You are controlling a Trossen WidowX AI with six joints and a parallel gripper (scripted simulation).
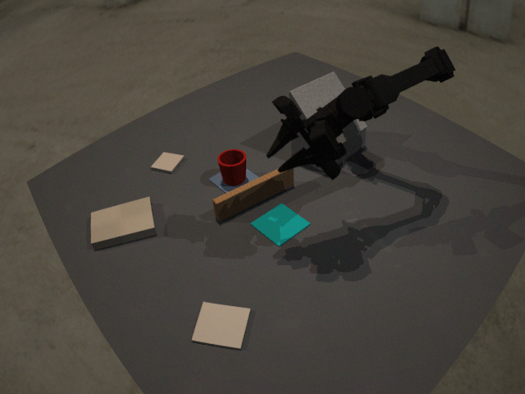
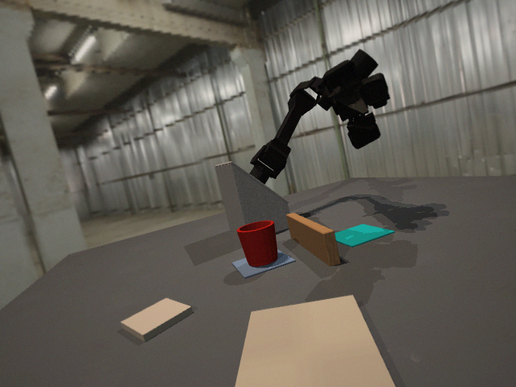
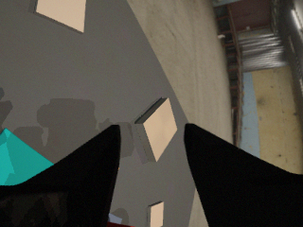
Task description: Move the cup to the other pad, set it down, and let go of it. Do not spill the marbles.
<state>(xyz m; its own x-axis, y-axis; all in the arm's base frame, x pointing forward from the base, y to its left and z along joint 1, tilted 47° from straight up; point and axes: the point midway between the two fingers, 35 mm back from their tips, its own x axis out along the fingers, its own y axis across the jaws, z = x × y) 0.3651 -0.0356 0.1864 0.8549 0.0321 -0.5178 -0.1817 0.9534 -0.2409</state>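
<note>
A red cup [image 1: 231, 167] [image 2: 257, 243] stands upright on a blue-grey pad [image 1: 253, 174] [image 2: 243, 266] near the table's middle. I cannot see any marbles inside it. A teal pad [image 1: 280, 223] [image 2: 362, 234] [image 3: 15, 158] lies on the other side of a wooden bar [image 1: 254, 194] [image 2: 312, 238] that stands on edge between the two pads. My gripper [image 1: 274, 162] [image 2: 363, 135] [image 3: 151, 131] hangs in the air to the right of the cup, well above the table and apart from the cup. Its fingers stand partly apart with nothing between them.
A grey wedge block [image 1: 316, 93] [image 2: 250, 200] stands behind the cup, under the arm. Tan slabs lie on the table: a small one [image 1: 167, 162] [image 2: 156, 318], a thick large one [image 1: 121, 221] [image 2: 312, 345] and a flat one [image 1: 221, 324].
</note>
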